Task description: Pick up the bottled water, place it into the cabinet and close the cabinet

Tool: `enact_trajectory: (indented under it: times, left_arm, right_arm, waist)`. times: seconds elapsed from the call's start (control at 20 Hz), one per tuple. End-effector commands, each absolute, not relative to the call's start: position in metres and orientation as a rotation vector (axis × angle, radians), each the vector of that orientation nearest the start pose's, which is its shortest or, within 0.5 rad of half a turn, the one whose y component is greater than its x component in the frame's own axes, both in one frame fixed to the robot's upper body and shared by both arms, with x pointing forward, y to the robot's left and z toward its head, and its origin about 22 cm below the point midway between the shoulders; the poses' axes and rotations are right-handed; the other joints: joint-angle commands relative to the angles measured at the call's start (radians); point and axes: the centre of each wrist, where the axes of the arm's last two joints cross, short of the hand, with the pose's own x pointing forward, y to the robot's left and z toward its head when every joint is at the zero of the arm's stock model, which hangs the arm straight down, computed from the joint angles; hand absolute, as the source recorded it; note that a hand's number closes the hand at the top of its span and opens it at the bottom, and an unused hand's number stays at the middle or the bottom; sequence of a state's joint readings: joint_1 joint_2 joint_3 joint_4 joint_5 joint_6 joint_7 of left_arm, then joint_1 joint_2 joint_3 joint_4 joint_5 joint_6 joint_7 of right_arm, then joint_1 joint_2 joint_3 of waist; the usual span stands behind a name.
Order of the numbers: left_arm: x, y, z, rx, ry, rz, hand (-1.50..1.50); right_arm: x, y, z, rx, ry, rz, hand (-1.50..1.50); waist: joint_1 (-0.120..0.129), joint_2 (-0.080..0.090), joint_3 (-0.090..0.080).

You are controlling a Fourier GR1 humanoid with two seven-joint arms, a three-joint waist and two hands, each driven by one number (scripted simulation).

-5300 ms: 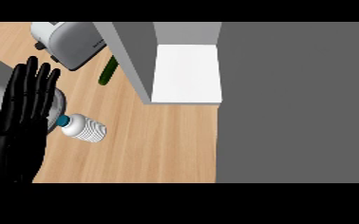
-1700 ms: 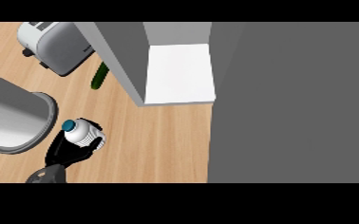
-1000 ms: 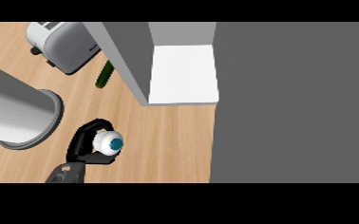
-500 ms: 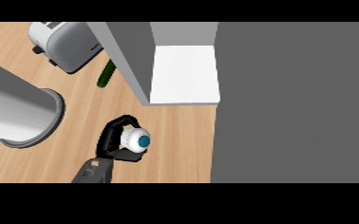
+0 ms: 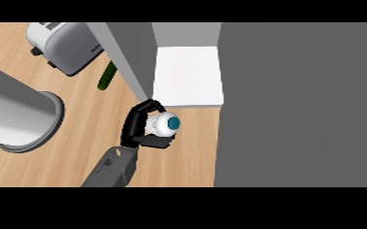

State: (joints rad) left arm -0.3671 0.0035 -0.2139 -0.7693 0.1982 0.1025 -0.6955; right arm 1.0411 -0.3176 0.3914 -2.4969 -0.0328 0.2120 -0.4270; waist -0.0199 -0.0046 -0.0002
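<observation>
- Head view: you look steeply down on a light wooden kitchen counter [image 5: 72,140], with a broad flat grey surface [image 5: 294,106] filling the right side of the view.
- At upper centre stands the open cabinet [image 5: 188,75], its white floor exposed and its grey door [image 5: 127,58] swung out on the right.
- One black hand [image 5: 138,126] on a grey forearm [image 5: 111,167] comes up from the lower edge; which arm it belongs to cannot be told from this view alone, though it enters left of centre.
- Its fingers and thumb curl round the bottled water [image 5: 164,124], pinching the white body from both sides.
- You see the bottle end-on, its blue cap [image 5: 174,122] facing up at you.
- The bottle sits just in front of the cabinet's white floor, near the lower edge of the cabinet's left side wall, and not yet inside.
- A silver toaster [image 5: 63,46] stands at the upper left.
- A dark green, cucumber-like vegetable [image 5: 108,75] lies between the toaster and the cabinet's left side wall.
- A large grey rounded shape [image 5: 25,121] covers the left edge; you cannot tell what it is.
</observation>
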Motion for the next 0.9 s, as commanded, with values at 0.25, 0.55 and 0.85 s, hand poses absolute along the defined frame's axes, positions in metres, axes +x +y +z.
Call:
enact_trajectory:
  times: [0.25, 0.55, 0.85]
  left_arm:
    - [0.334, 0.101, -0.033, -0.173, -1.725, -0.074, 1.5]
    - [0.356, 0.079, -0.006, -0.05, -1.7, -0.085, 1.5]
    - [0.389, 0.073, 0.024, -0.032, -1.638, 0.01, 1.5]
  right_arm:
    - [0.027, -0.231, 0.129, 0.322, -1.911, 0.16, -1.5]
    - [0.018, -0.237, 0.128, 0.289, -1.92, 0.154, -1.5]
    - [0.021, -0.24, 0.131, 0.316, -1.931, 0.196, -1.5]
  waist:
    - [-0.01, 0.008, -0.001]
    - [-0.025, 0.008, 0.0]
    - [-0.043, 0.015, -0.001]
